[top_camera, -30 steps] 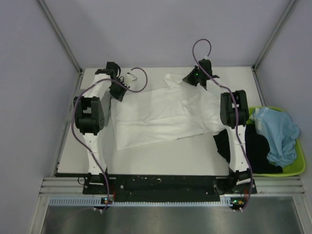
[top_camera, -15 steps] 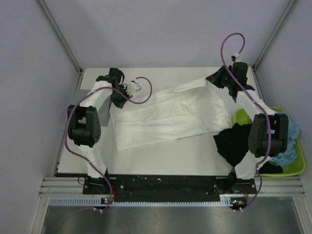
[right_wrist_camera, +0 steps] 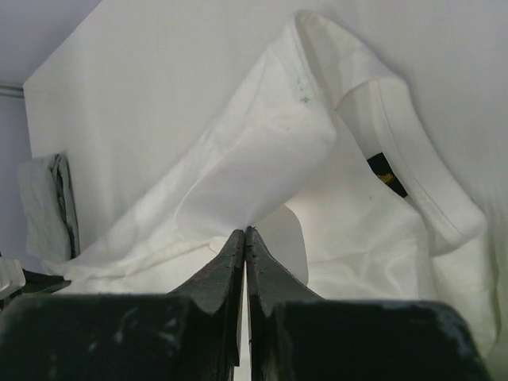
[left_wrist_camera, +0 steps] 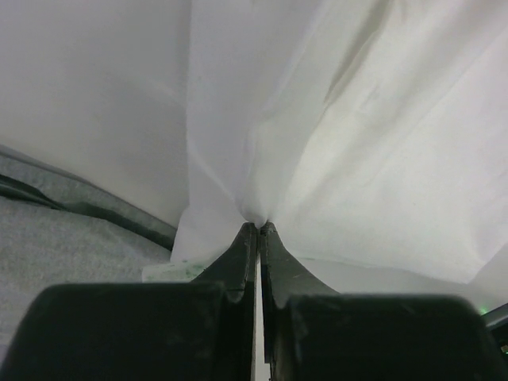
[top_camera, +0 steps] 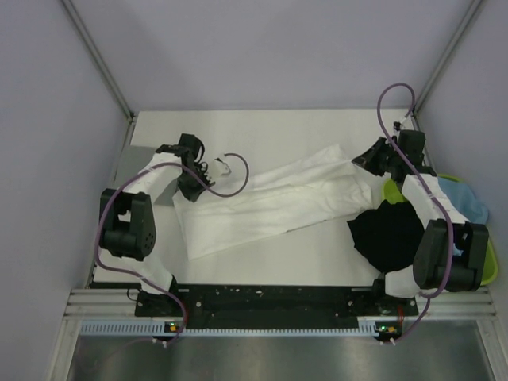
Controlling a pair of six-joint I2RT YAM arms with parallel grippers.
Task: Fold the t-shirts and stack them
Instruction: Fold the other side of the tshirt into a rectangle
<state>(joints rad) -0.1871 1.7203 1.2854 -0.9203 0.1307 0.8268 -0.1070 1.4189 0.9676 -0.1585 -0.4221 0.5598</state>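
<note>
A white t-shirt lies stretched across the middle of the table, partly folded lengthwise. My left gripper is shut on its left edge; in the left wrist view the cloth bunches at the fingertips. My right gripper is shut on its right end; in the right wrist view the shirt with its collar and dark label lies beyond. A black t-shirt hangs over the lime-green tray. A light blue t-shirt lies in the tray. A grey t-shirt lies folded at the table's left edge.
Purple cables loop off both wrists. Grey walls with metal posts close in the table on three sides. The black arm-mount rail runs along the near edge.
Both grippers moved toward the near side, dragging the white shirt's far edge over itself. The right arm swung right and now reaches over the tray, hiding most of the blue shirt.
</note>
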